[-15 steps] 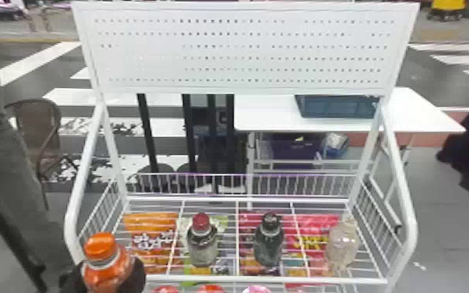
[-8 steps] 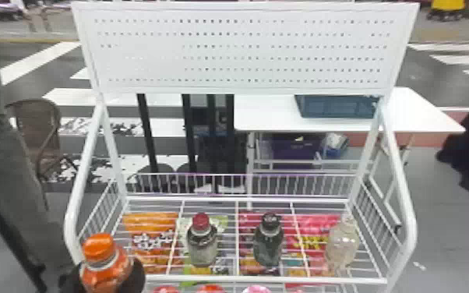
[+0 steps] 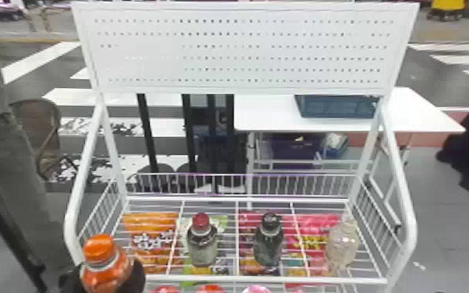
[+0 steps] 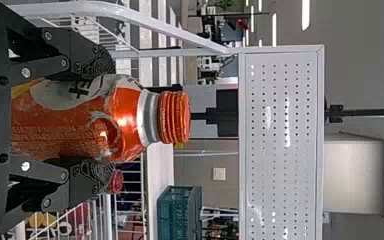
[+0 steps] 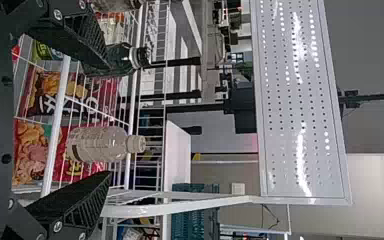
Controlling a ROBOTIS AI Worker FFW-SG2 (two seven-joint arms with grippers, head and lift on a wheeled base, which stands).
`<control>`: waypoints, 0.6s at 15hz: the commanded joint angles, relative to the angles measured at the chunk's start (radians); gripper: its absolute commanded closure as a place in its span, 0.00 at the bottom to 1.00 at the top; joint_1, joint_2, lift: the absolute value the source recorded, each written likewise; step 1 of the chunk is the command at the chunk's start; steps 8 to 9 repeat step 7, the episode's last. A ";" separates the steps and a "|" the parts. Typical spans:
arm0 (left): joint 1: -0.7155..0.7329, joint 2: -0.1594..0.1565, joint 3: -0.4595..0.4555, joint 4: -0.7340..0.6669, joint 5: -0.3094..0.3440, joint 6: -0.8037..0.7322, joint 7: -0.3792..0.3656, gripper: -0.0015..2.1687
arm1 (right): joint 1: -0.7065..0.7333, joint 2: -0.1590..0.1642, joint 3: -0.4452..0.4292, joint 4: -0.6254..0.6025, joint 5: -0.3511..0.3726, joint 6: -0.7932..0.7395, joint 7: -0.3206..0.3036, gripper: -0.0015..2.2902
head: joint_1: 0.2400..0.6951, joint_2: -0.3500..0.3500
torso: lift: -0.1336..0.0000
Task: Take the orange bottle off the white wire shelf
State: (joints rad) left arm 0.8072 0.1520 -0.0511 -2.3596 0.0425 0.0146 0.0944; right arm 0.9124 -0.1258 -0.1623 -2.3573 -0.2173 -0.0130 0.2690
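In the head view my left gripper [image 3: 107,280] is at the bottom left, around the orange bottle [image 3: 103,259], which stands upright at the front left corner of the white wire shelf [image 3: 268,278]. The left wrist view has the orange bottle [image 4: 122,120] squeezed between both fingers of my left gripper [image 4: 92,120], its orange cap beyond the fingertips. Whether its base touches the wires is hidden. My right gripper [image 5: 105,122] is open in the right wrist view, its fingers wide apart, with a clear bottle [image 5: 100,144] on the shelf beyond them.
On the shelf stand a red-capped bottle [image 3: 201,241], a dark-capped bottle [image 3: 268,241] and a clear bottle [image 3: 342,243]. Snack bags [image 3: 150,233] lie below the wires. A perforated white panel [image 3: 241,50] rises above the back. A white table [image 3: 268,117] with a blue crate [image 3: 337,106] is behind.
The orange bottle and my left gripper have not moved in the head view. The shelf and the other bottles have kept their places.
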 commanded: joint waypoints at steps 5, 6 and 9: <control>-0.002 0.000 -0.004 0.003 -0.003 0.000 -0.001 0.45 | -0.007 0.003 0.009 0.006 -0.007 0.003 -0.007 0.06 | 0.57 0.50 | 1.00; -0.002 0.000 -0.004 0.003 -0.003 0.000 -0.001 0.45 | -0.009 0.003 0.007 0.007 -0.007 0.003 -0.005 0.06 | 0.57 0.50 | 1.00; -0.003 0.000 -0.004 0.006 -0.003 0.000 -0.001 0.45 | -0.009 0.003 0.007 0.009 -0.007 0.003 -0.005 0.06 | 0.57 0.50 | 1.00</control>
